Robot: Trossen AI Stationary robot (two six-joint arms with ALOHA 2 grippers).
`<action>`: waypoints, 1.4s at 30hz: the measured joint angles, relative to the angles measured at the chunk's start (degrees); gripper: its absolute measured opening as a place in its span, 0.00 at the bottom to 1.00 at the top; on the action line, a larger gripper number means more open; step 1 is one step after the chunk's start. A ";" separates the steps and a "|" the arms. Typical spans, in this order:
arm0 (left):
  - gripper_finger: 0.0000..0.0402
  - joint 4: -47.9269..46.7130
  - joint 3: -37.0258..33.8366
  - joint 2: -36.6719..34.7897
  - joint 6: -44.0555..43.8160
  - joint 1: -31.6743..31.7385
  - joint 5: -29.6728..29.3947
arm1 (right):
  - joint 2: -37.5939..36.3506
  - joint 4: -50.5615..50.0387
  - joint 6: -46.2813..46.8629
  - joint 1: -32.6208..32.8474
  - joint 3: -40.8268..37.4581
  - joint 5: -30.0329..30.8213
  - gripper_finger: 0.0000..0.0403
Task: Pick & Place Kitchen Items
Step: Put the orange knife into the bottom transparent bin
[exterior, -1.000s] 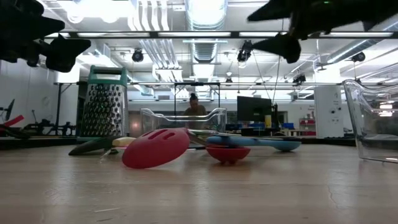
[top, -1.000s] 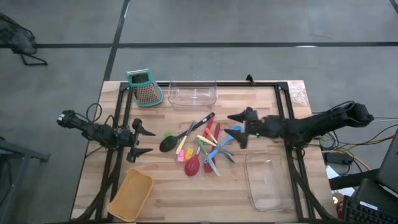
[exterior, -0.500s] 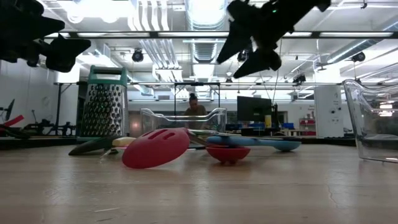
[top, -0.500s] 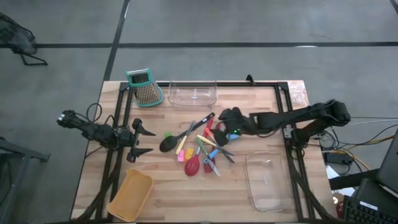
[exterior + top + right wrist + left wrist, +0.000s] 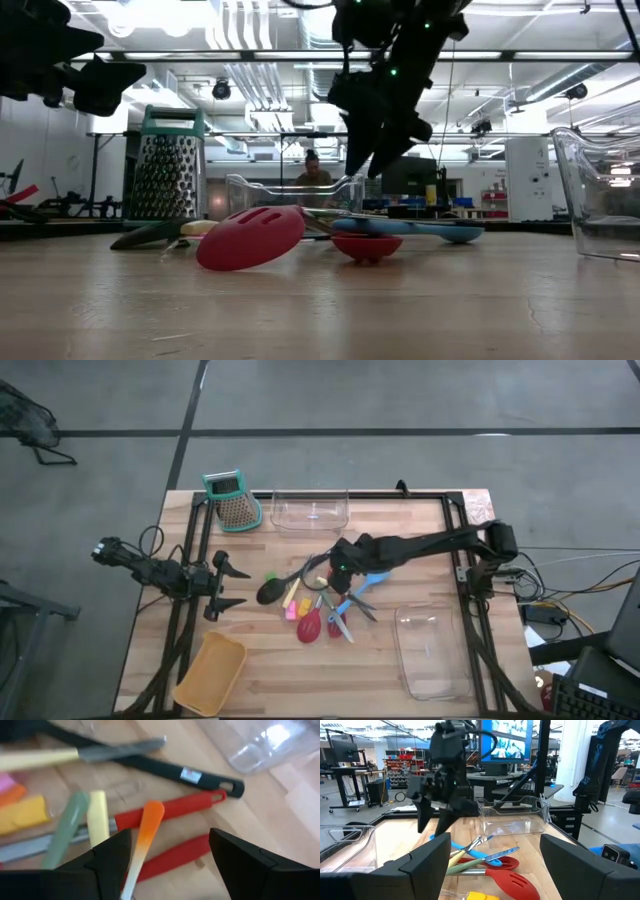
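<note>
A heap of kitchen items lies on the table's middle: a black ladle, red spoons, a blue spoon, and yellow, green and orange-handled tools. My right gripper hangs open just above the heap's far side, over an orange-handled tool and a red handle, touching nothing. It also shows in the low view. My left gripper is open and empty at the table's left.
A teal-topped metal grater and a clear bin stand at the far edge. Another clear bin lies near right, a tan bin near left. A person shows in the room beyond.
My right gripper has shifted a little toward the table's left and gone down, ending over the heap's far side. Its arm has stretched out across the table. The utensils have not moved.
</note>
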 joint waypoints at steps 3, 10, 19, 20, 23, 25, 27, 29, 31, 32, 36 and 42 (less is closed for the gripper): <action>0.78 0.02 0.01 0.00 -0.01 0.01 0.00 | 1.71 -1.87 0.10 0.06 1.12 -1.11 0.61; 0.78 0.00 0.01 0.00 0.00 0.01 0.00 | 3.32 -1.84 2.05 0.11 0.28 -5.12 0.57; 0.78 0.01 0.01 0.00 -0.01 0.00 0.00 | 3.95 1.16 3.03 0.17 -0.08 -5.10 0.60; 0.78 0.02 0.01 0.00 -0.01 0.01 0.01 | 4.18 1.80 3.06 0.17 -0.08 -5.09 0.60; 0.78 0.01 0.02 -0.02 -0.02 0.00 0.00 | 5.60 2.71 3.09 0.15 -0.13 -5.30 0.59; 0.78 0.02 0.00 0.00 0.00 0.02 0.00 | 6.70 2.42 3.13 0.17 -0.19 -5.68 0.57; 0.78 0.00 0.01 0.01 0.00 0.00 0.00 | 7.77 2.48 3.13 0.17 -0.10 -5.79 0.56; 0.78 0.02 0.00 0.00 -0.02 0.02 0.01 | 8.59 2.49 3.14 0.17 -0.06 -6.05 0.54; 0.78 0.00 0.02 0.02 0.00 0.02 0.00 | 9.01 2.40 3.33 0.17 -0.04 -6.17 0.52; 0.78 0.02 0.02 0.02 -0.02 0.00 0.02 | 9.14 2.33 3.34 0.17 -0.04 -6.17 0.52; 0.78 0.02 0.02 0.02 0.00 0.00 0.00 | 9.33 2.46 3.47 0.19 0.05 -6.41 0.47; 0.78 0.02 0.02 0.02 0.00 0.02 0.00 | 9.31 2.50 3.52 0.19 0.05 -6.89 0.37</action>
